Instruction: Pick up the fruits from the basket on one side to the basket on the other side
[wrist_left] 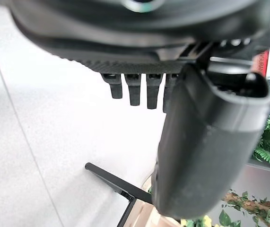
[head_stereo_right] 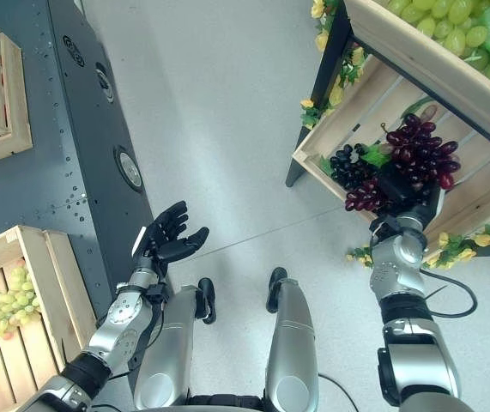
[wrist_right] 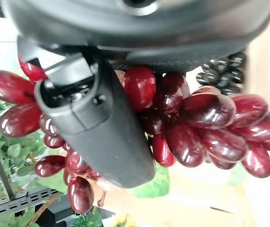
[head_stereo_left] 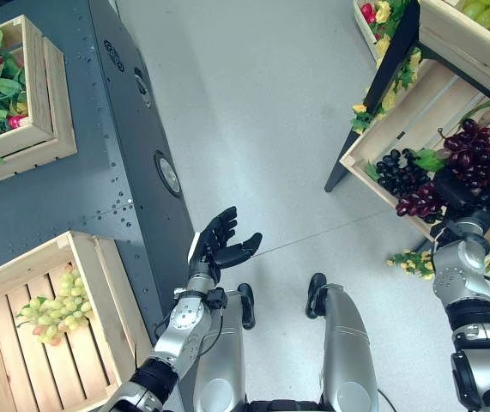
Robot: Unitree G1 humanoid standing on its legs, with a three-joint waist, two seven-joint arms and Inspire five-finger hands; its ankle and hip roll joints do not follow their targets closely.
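A wooden crate on a stand at my right holds a red grape bunch and a black grape bunch. My right hand is inside this crate, at the near edge of the red bunch. In the right wrist view its thumb lies curled across the red grapes, which press against the palm. On my left, a slatted crate holds a green grape bunch. My left hand hangs open over the floor between the two sides, fingers straight, holding nothing.
A dark grey metal platform carries the left crates, including one with red fruit and leaves at the far left. Above the right crate sits a crate of green grapes. Yellow flowers and leaves trim the stand's black frame.
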